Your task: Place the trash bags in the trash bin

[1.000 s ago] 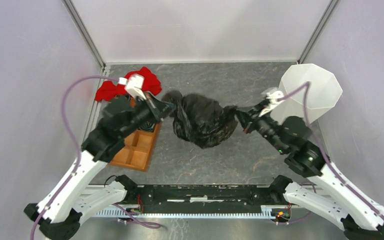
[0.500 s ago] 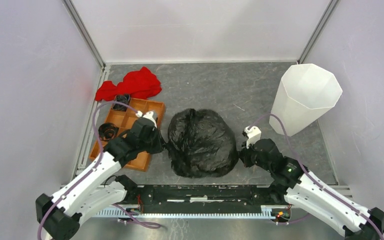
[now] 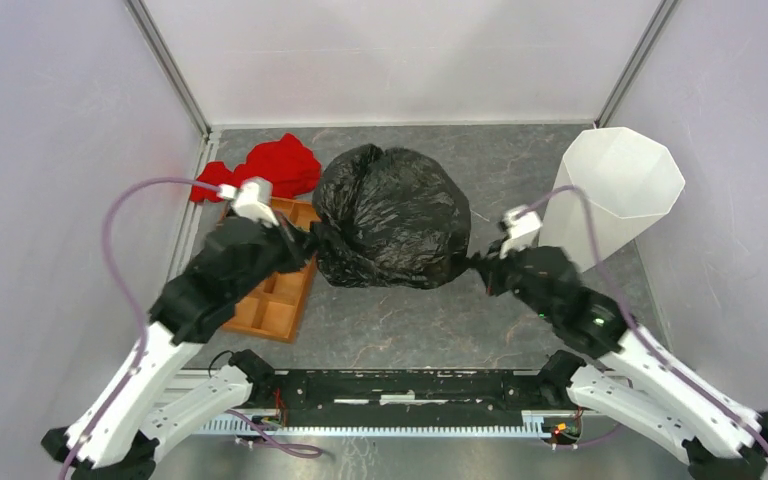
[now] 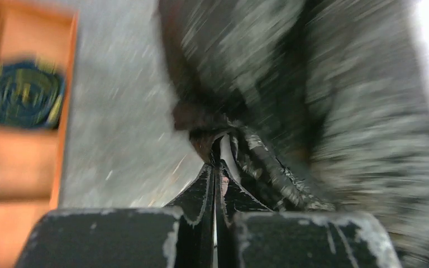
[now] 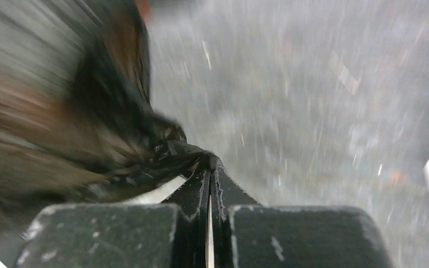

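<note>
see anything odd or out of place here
Nothing spilled or broken. The trash bag is puffed into a balloon, pinched at each side by the left gripper and right gripper, outside the trash bin, which stands upright far right. A red cloth lies crumpled by the orange tray.

The left arm (image 3: 140, 370) and right arm (image 3: 660, 375), slim jointed robot limbs, have white plastic lower links and bulky matte-black upper housings. A thin mauve cable (image 3: 108, 232) loops to each white wrist camera block (image 3: 252, 198). The left gripper (image 4: 218, 153) has scuffed black wedge-shaped fingers (image 4: 198, 195).
</note>
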